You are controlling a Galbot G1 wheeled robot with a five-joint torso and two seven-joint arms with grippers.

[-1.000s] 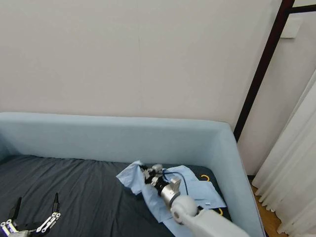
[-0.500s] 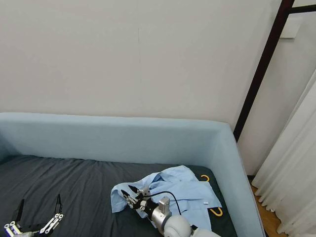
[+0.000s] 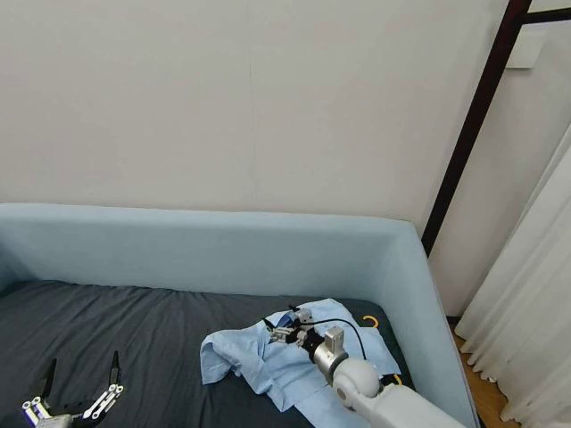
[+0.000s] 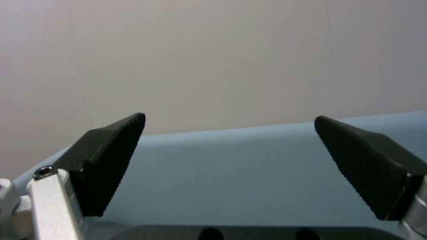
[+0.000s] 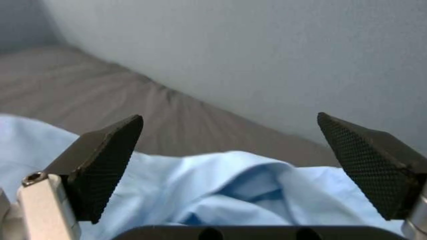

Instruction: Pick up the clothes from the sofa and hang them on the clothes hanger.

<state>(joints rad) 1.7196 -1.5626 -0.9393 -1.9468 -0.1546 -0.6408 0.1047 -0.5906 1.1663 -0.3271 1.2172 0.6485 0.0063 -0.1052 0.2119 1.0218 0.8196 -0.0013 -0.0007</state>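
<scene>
Shirt: light blue shirt (image 3: pixel 239 357), crumpled on the sofa (image 3: pixel 223 250) seat, lower centre-right of head view.
Right gripper (image 3: pixel 277 330): jaws spread wide, low over the shirt, gripping nothing.
Left gripper (image 3: pixel 82 374): parked lower left, jaws spread.
Progress: early; nothing lifted, grasp and hanging both left.

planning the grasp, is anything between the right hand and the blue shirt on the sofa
Nothing visible. The open right hand is right over the blue shirt on the sofa, with bare cloth directly ahead of it. The left hand sits open, off to the left.
</scene>
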